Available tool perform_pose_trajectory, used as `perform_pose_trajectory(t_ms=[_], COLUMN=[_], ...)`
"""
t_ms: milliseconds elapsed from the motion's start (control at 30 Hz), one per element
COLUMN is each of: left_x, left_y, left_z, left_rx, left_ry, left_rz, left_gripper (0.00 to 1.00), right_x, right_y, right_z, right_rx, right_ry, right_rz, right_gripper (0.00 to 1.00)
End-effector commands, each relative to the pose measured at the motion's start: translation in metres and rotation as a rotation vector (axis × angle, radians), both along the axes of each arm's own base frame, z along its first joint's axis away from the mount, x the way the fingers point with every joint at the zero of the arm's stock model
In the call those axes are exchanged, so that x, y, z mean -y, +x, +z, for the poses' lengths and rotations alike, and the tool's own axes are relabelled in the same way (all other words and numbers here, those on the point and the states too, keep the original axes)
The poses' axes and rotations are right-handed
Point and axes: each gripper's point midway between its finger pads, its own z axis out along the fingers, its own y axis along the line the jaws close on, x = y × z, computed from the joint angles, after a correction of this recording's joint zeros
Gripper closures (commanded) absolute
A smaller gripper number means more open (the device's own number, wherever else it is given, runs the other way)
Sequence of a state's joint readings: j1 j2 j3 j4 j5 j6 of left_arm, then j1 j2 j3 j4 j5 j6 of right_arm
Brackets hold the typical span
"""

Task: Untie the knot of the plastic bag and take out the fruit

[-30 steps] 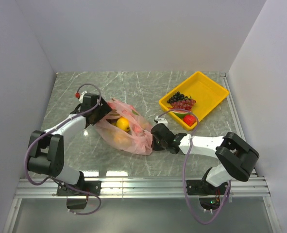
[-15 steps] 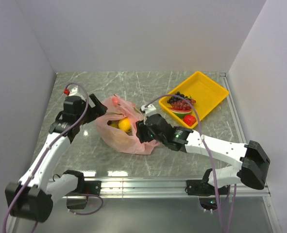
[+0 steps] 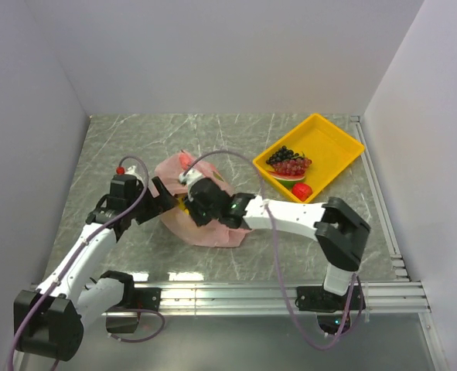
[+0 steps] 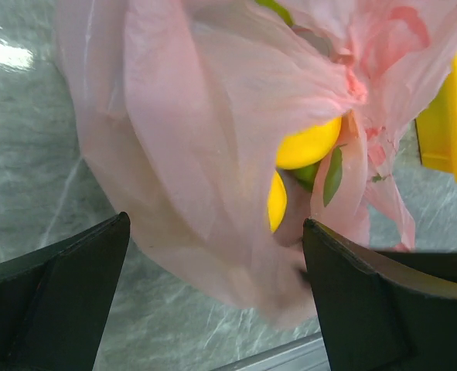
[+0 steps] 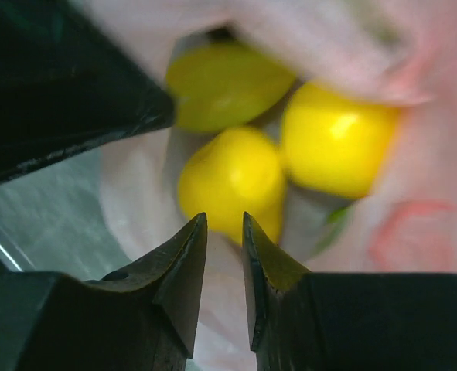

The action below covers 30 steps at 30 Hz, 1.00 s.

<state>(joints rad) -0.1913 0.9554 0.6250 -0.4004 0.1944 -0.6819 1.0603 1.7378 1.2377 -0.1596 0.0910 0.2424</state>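
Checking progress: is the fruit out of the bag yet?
Still in. Yellow fruit shows inside the pink bag; none lies loose on the table.

The top external view looks down from above and behind the arm bases, taking in the whole surface (image 3: 236, 135) with the plastic bag (image 3: 205, 224) near its centre. The left wrist view faces the plastic bag (image 4: 213, 139) from close by. The right wrist view sits closer still, at the bag's opening, blurred. All three share the bag.

No text, label, brand, number or sign can be read anywhere.
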Motion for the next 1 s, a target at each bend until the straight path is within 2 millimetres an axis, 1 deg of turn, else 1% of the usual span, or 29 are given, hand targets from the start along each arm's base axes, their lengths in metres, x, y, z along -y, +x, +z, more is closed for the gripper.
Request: perform_pose_trajectory(t_ms=[0,67,100,133,167,200,267,333,367,433,467,533,567,600,633,700,733,767,833,867,933,967], left_x=[0.014,0.017,0.018,0.019,0.019,0.019,0.021,0.02,0.02,0.019,0.018,0.019,0.019,0.022,0.024,0.026,0.03,0.031,0.032,0.031,0.031,0.03], left_y=[0.002,-0.002,-0.009,-0.011,-0.016,-0.017,-0.02,-0.022,-0.022,-0.023,-0.022,-0.024,-0.025,-0.027,-0.029,-0.033,-0.037,-0.039,-0.041,-0.043,-0.044,-0.045], left_z=[0.003,-0.004,-0.015,-0.018,-0.026,-0.028,-0.028,-0.032,-0.033,-0.033,-0.033,-0.034,-0.035,-0.037,-0.037,-0.043,-0.044,-0.046,-0.045,-0.046,-0.044,-0.045], left_rx=[0.03,0.02,-0.014,-0.02,-0.036,-0.042,-0.041,-0.045,-0.047,-0.05,-0.049,-0.051,-0.054,-0.058,-0.063,-0.08,-0.086,-0.091,-0.086,-0.093,-0.086,-0.091], left_ry=[-0.074,-0.1,-0.118,-0.127,-0.133,-0.146,-0.16,-0.158,-0.153,-0.144,-0.135,-0.132,-0.128,-0.127,-0.128,-0.125,-0.122,-0.12,-0.112,-0.107,-0.102,-0.1], left_rz=[-0.039,-0.041,-0.038,-0.037,-0.03,-0.021,-0.019,-0.009,-0.006,-0.005,0.003,0.001,0.004,-0.004,-0.011,-0.013,-0.025,-0.026,-0.024,-0.018,-0.008,-0.005], left_gripper=[0.01,0.02,0.02,0.02,0.03,0.05,0.1,0.2,0.34,0.56,0.74,0.9,0.91,0.94,0.97,0.99,1.0,0.99,0.99,0.99,1.0,0.99], right_x=[-0.031,-0.032,-0.033,-0.035,-0.035,-0.035,-0.033,-0.032,-0.03,-0.025,-0.02,-0.015,-0.01,-0.007,-0.006,-0.003,-0.004,-0.004,-0.006,-0.007,-0.013,-0.015], right_y=[-0.039,-0.048,-0.051,-0.055,-0.057,-0.058,-0.057,-0.055,-0.051,-0.042,-0.033,-0.023,-0.013,-0.009,-0.004,0.006,0.008,0.009,0.014,0.015,0.015,0.014], right_z=[0.004,-0.002,-0.002,-0.001,-0.003,-0.005,-0.009,-0.009,-0.004,0.002,0.006,0.009,0.007,0.004,0.004,0.0,-0.001,-0.008,-0.009,-0.015,-0.017,-0.025], right_rx=[-0.029,-0.061,-0.064,-0.073,-0.075,-0.074,-0.076,-0.074,-0.055,-0.028,-0.001,0.009,0.009,0.004,0.007,-0.001,-0.006,-0.014,-0.012,-0.02,-0.033,-0.048], right_ry=[0.046,0.053,0.058,0.061,0.055,0.044,0.027,0.032,0.035,0.024,0.018,0.008,-0.002,-0.016,-0.018,-0.015,-0.011,-0.023,-0.028,-0.037,-0.025,-0.036], right_rz=[0.117,0.13,0.136,0.159,0.167,0.175,0.169,0.157,0.136,0.09,0.052,0.013,-0.014,-0.031,-0.05,-0.081,-0.083,-0.088,-0.105,-0.108,-0.092,-0.085], right_gripper=[0.68,0.68,0.67,0.67,0.66,0.65,0.64,0.63,0.59,0.54,0.46,0.38,0.36,0.35,0.31,0.27,0.25,0.23,0.21,0.19,0.19,0.19])
